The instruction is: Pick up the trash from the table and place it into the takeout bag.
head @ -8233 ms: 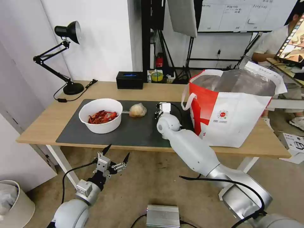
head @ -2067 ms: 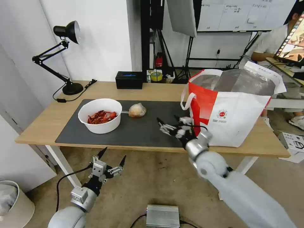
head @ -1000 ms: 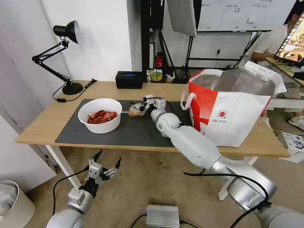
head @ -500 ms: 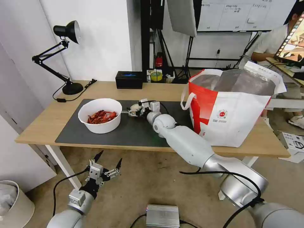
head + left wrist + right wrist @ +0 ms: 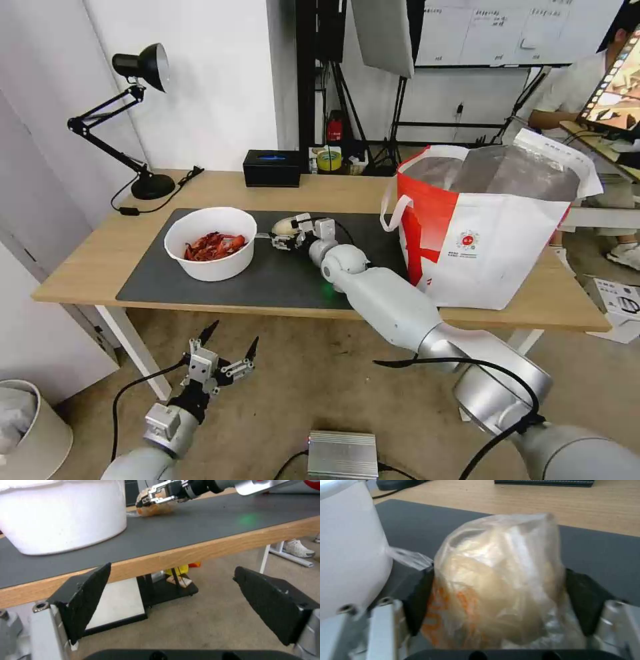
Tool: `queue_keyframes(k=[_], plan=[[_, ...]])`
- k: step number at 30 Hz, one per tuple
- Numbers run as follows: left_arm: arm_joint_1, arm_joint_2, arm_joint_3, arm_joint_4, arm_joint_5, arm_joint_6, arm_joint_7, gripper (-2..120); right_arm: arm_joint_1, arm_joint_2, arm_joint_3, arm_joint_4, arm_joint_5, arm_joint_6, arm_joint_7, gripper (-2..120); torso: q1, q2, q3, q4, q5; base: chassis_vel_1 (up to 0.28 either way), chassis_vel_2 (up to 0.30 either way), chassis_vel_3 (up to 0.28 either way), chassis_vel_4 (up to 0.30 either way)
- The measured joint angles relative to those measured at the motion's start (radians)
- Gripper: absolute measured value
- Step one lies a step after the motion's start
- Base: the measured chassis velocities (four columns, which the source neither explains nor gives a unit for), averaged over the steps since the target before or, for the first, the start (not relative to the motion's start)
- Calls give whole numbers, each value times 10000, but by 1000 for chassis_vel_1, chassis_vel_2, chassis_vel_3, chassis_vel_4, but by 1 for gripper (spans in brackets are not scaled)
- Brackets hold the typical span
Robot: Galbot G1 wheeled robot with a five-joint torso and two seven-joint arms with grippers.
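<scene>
The small clear bag (image 5: 500, 580) sits between the right gripper (image 5: 288, 233) fingers at the bowl's (image 5: 211, 243) three o'clock; bowl and bag remain unbagged. The left gripper (image 5: 217, 357) hangs open, empty, in front of the table (image 5: 100, 260).

The worktop (image 5: 320, 193) is light wood with white legs. A dark mat (image 5: 267, 273) lies on it. On the mat, the small bag (image 5: 285, 227) sits between the right gripper's (image 5: 288, 233) fingers. The bowl (image 5: 211, 243) stands just to the gripper's left. The big bag (image 5: 487, 227) stands to its right. A lamp (image 5: 143, 120) and black box (image 5: 270, 168) stand beyond it.
</scene>
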State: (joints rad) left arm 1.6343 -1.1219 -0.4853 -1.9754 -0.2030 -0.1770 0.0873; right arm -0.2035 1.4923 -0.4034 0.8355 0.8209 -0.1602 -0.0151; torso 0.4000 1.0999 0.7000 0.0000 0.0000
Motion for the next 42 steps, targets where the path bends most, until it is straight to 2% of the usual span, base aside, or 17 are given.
queue_keyframes(k=[2, 4, 5, 10, 13, 18, 20, 21, 23, 24, 27, 28, 31, 32, 36, 37, 42], plan=[[3, -15, 0, 1, 6, -7, 0, 100, 0, -11, 1, 10, 3, -1, 5, 73, 0, 0, 0, 0, 0, 0, 0, 0, 0], [2, -41, 0, 1, 14, -17, 0, 100, -8, -61, 0, 82, 11, -6, 42, 62, 1, 1, 0, 0, 0, 0, 0, 0, 0], [2, -41, 0, 1, 14, -17, 0, 100, -8, -61, 0, 82, 11, -6, 42, 62, 1, 1, 0, 0, 0, 0, 0, 0, 0], [-10, -54, 21, -7, 29, -18, 1, 100, -135, -353, -8, 685, 241, -53, 341, 43, 0, 1, 0, 0, 0, 0, 0, 0, 0], [-43, -44, 52, -25, 30, -23, 0, 100, -501, -919, 98, 1880, 658, -237, 904, 28, 0, 1, 0, 2, 1, 0, 0, 0, 0], [-76, -34, 92, -53, 31, -25, -6, 100, -1034, -1822, 328, 3393, 1024, -397, 1418, 16, 0, 0, 1, -3, 2, 0, 0, 0, 0], [-81, -17, 118, -73, 32, -25, -10, 100, -1569, -2700, 520, 4948, 1285, -543, 1719, 8, 0, 0, 0, -4, 4, 0, 0, 0, 0], [-81, -17, 118, -73, 32, -25, -10, 100, -1569, -2700, 520, 4948, 1285, -543, 1719, 8, 0, 0, 0, -4, 4, 0, 0, 0, 0], [-92, 13, 155, -106, 31, -26, -10, 100, -2092, -3520, 688, 6575, 1561, -720, 1960, 6, 0, 1, -1, -2, 3, 0, 0, 0, 0], [-92, 13, 155, -106, 31, -26, -10, 100, -2092, -3520, 688, 6575, 1561, -720, 1960, 6, 0, 1, -1, -2, 3, 0, 0, 0, 0], [-98, 98, 205, -182, 14, -19, -17, 100, -2800, -4569, 1001, 8562, 1835, -984, 2400, 6, -1, 2, -1, -3, 3, 0, 0, 0, 0], [-98, 98, 205, -182, 14, -19, -17, 100, -2800, -4569, 1001, 8562, 1835, -984, 2400, 6, -1, 2, -1, -3, 3, 0, 0, 0, 0], [-141, 152, 256, -254, 7, 31, -30, 100, -3412, -5351, 1477, 10198, 2137, -1199, 2824, 6, -1, 1, -2, -2, 3, 0, 0, 0, 0], [-141, 152, 256, -254, 7, 31, -30, 100, -3412, -5351, 1477, 10198, 2137, -1199, 2824, 6, -1, 1, -2, -2, 3, 0, 0, 0, 0], [-80, 132, 299, -305, 58, 76, -42, 100, -4309, -6314, 2611, 11830, 2476, -1340, 3144, 6, -1, 2, -1, -2, 3, 0, 0, 0, 0], [-80, 132, 299, -305, 58, 76, -42, 100, -4309, -6314, 2611, 11830, 2476, -1340, 3144, 6, -1, 2, -1, -2, 3, 0, 0, 0, 0], [-24, 137, 282, -303, 85, 64, -44, 100, -4427, -7457, 3914, 12836, 3027, -1359, 3571, 5, -2, 2, -1, -3, 3, 0, 0, 0, 0]])
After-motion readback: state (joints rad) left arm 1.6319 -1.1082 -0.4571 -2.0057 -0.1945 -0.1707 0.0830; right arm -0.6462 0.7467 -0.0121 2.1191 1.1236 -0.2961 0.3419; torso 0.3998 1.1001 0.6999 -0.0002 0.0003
